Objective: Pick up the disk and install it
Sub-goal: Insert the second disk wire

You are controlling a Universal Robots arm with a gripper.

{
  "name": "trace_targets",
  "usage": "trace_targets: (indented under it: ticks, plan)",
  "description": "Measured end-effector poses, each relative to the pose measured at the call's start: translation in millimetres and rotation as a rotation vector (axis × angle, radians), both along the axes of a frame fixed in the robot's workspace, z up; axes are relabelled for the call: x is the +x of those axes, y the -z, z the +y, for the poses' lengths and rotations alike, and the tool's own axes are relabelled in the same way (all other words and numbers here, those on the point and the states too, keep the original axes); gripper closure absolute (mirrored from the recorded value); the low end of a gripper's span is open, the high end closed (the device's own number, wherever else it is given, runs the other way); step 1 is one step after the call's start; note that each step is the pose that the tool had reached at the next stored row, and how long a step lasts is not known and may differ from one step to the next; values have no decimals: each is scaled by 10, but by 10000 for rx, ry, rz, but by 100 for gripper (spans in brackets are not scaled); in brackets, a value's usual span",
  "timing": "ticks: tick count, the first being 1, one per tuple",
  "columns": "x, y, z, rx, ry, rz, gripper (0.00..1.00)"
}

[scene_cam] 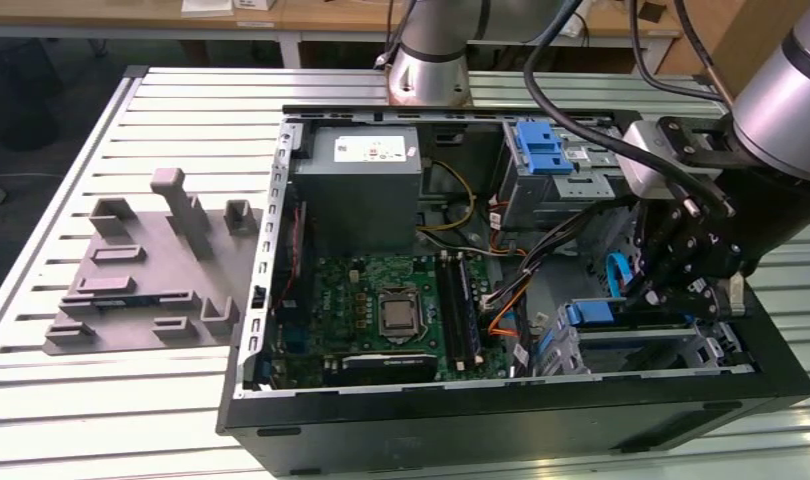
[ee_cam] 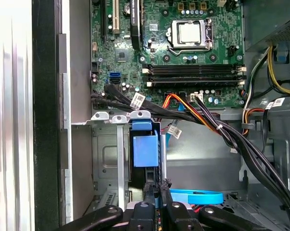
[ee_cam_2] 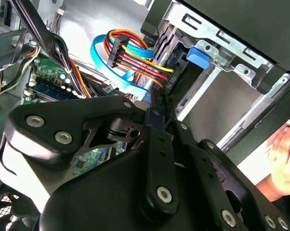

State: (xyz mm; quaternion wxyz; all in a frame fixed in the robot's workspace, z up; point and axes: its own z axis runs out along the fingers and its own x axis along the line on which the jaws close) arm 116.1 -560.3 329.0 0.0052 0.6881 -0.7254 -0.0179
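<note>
Counter [scene_cam: 112, 420]: slatted metal, carrying an open computer case [scene_cam: 512, 420] and, on the exterior view's left, a grey moulded fixture [scene_cam: 145, 270].
Item, the disk [ee_cam: 145, 149]: stands on edge in the drive cage [ee_cam: 111, 144] at the near corner of the case on the exterior view's right; its blue end [scene_cam: 595, 312] faces away from the arm.
Gripper [ee_cam: 155, 188]: lowered into the case just above the cage (also seen at [scene_cam: 661, 290]).
Fingers [ee_cam: 147, 192]: drawn close together, tips at the disk's outer end; whether they pinch its rail or merely rest against it is hard to tell.
Handling: likely stiff, fairly dense, shock-sensitive; smooth metal faces may slip.
Hold: best by the blue plastic rails along the edges, clear of label and connector.
Hazards: cables [ee_cam: 231, 134] crowd the cage; a person's hand [ee_cam_2: 284, 159] rests outside the case.
</note>
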Motion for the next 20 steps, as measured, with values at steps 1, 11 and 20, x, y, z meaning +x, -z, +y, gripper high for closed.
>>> trace_targets:
  ticks: [1,11,20]
  plan:
    - [0,0,0,0,0,0,84]
    - [0,-14,0,25,0,-1,76]
    - [0,-71,0,72,0,0,76]
